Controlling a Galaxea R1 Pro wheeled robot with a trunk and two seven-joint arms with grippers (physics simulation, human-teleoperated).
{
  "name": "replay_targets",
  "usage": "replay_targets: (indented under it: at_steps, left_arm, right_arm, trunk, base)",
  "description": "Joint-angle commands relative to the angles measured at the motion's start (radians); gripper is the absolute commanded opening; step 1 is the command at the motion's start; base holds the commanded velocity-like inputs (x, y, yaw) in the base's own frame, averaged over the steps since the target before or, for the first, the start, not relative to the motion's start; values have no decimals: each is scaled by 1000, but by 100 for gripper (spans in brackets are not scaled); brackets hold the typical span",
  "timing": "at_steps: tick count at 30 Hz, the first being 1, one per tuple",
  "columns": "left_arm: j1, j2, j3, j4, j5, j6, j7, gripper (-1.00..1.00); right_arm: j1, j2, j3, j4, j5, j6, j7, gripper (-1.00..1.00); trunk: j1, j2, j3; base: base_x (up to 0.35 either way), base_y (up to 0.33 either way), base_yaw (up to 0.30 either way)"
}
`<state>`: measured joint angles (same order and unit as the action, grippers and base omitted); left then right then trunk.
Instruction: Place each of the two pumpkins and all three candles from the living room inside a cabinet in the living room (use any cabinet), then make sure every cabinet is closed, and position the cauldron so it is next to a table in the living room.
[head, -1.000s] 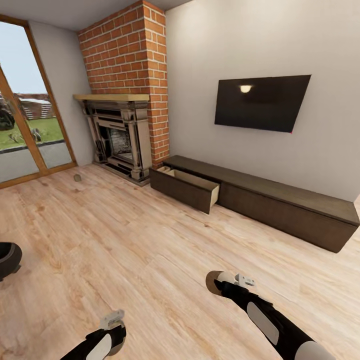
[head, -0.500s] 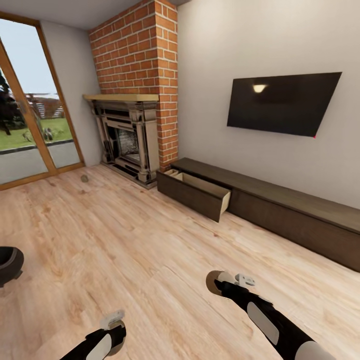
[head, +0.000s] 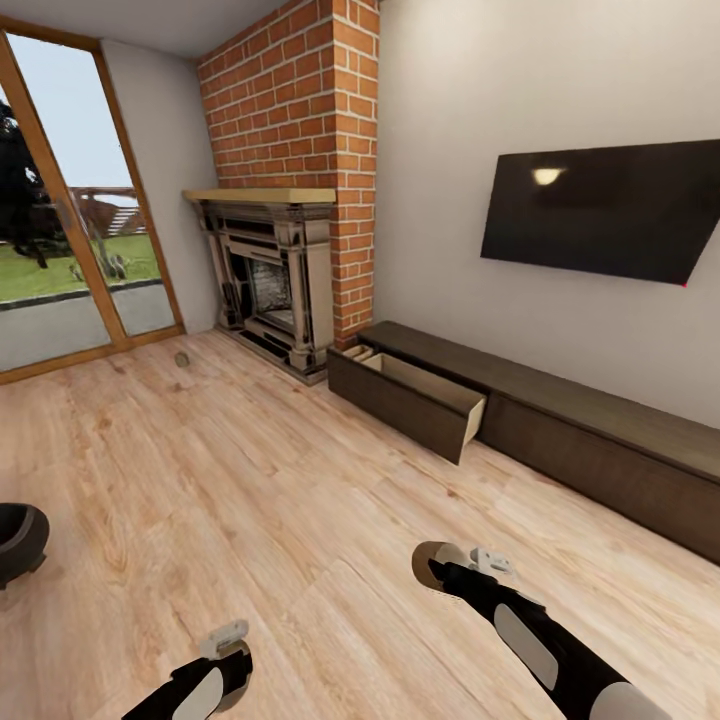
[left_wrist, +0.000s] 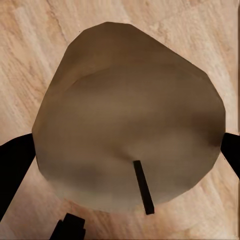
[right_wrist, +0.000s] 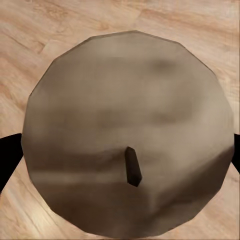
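You have a candle (left_wrist: 130, 130) clamped between the left gripper's (left_wrist: 127, 165) black fingers, wick end facing the wrist camera, and a second candle (right_wrist: 130, 135) clamped likewise in the right gripper (right_wrist: 120, 150). Both hang over bare floor (head: 250, 480), well apart from the cabinet (head: 560, 430). Its drawer (head: 415, 395) beside the fireplace (head: 275, 285) stands pulled out, so you look to be mid-carry. Next, I judge, drive closer until that drawer is within reach, then lower each candle in. A third candle (head: 182, 358) lies on the floor near the glass door (head: 70, 240); the cauldron (head: 18, 540) sits by your left.
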<state>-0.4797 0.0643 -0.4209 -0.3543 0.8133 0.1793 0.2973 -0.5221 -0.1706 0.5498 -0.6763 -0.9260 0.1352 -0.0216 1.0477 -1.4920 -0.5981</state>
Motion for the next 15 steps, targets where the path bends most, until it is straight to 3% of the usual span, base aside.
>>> replay_targets:
  at_steps: [1,9,15]
  left_arm:
    - [0,1,-8,-3,6,4,8,-100]
    - [0,2,-9,-3,6,4,8,-100]
    - [0,2,-8,-3,6,4,8,-100]
  right_arm:
    - [-1,-1,4,-2,-6,1,-2,-100]
    - [-1,-1,4,-2,-6,1,-2,-100]
    - [-1,-1,4,-2,-7,1,-1,-100]
  trunk:
    - [1,-1,-1]
    - [1,-1,-1]
    - [1,-1,-1]
  base:
    - [343,0,7]
    - [343,0,129]
    - [343,0,25]
